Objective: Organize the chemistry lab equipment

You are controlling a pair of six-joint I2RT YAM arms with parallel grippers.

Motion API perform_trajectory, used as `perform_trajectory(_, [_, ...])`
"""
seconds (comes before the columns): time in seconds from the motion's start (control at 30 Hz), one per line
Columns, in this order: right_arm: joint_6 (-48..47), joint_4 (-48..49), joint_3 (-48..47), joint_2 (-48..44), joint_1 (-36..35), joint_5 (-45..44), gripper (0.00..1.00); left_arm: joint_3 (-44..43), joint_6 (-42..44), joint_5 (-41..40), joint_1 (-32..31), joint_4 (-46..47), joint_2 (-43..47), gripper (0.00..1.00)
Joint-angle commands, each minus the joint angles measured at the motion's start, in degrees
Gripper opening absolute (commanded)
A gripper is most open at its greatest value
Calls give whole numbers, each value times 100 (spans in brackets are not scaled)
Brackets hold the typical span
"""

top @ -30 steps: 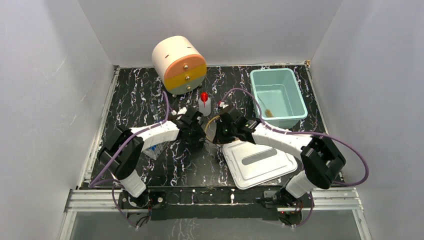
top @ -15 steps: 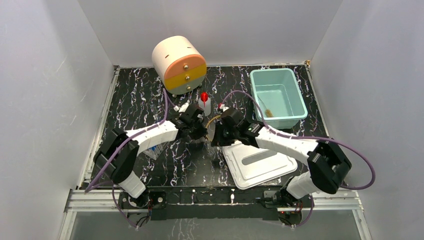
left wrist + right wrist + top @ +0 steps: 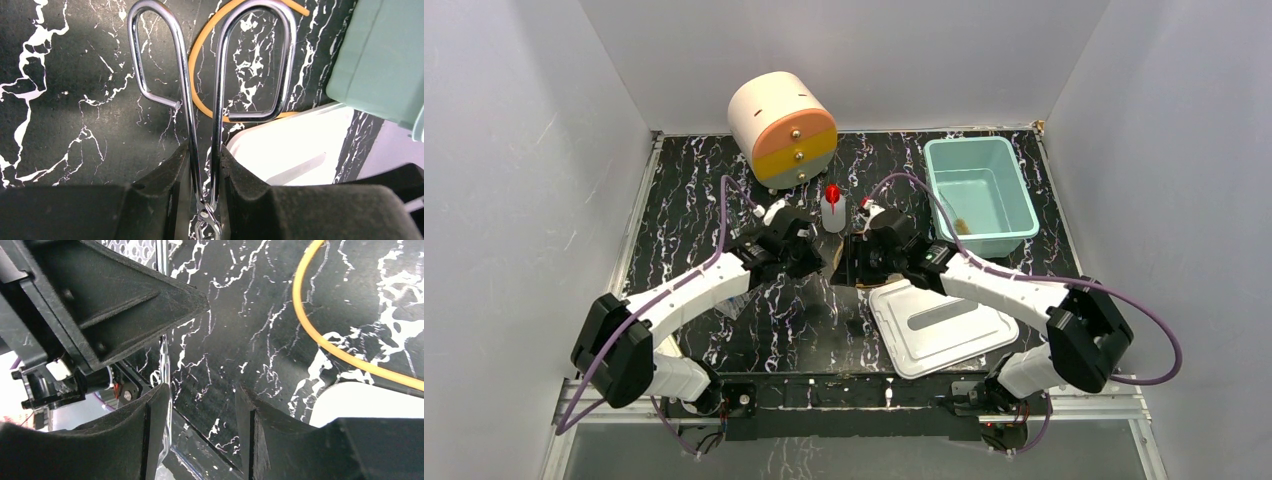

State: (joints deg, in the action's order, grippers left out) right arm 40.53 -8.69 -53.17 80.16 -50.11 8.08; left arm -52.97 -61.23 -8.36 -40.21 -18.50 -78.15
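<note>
Forceps (image 3: 186, 90) of shiny metal, looped handles, are clamped tight in the left pincer (image 3: 202, 155). Right pincer (image 3: 202, 392) gapes wide, empty, over the black marbled tabletop (image 3: 240, 315).

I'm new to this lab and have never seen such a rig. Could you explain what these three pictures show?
Two white robot arms are bolted at the near edge of a black marbled table. The wide picture looks down from above and behind them; the other two come from a camera on each wrist. On the table are a drum-shaped drawer unit, a squeeze bottle with a red nozzle, a teal bin and its white lid; yellow tubing lies between the arms. The left pincer is shut on metal forceps. The right pincer is open and holds nothing.
</note>
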Motion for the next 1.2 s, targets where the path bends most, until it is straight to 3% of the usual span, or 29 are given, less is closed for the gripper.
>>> perform_trajectory(0.0, [63, 667, -324, 117, -3, 548, 60, -236, 109, 29, 13, -178, 256, 0])
perform_trajectory(0.17, [241, 1299, -113, -59, -25, 704, 63, -396, 177, -65, 13, -265, 278, 0])
perform_trajectory(0.47, [253, 878, -313, 179, -182, 327, 63, -777, 152, 53, 13, -304, 362, 0])
perform_trajectory(0.57, [258, 878, -272, 132, -236, 71, 53, -855, 129, 45, 13, -370, 366, 0])
perform_trajectory(0.9, [287, 1052, -71, -187, -244, -307, 4, -1129, 233, 265, 13, -468, 365, 2])
perform_trajectory(0.93, [288, 1070, -71, -196, -245, -328, 0, -1159, 249, 274, 13, -483, 381, 10])
perform_trajectory(1.07, [235, 1128, -73, -310, -245, -461, 0, -1400, 379, 213, 61, -688, 480, 54])
perform_trajectory(1.17, [8, 1124, -114, -478, -242, -620, 0, -1836, 599, 263, 210, -1068, 429, 72])
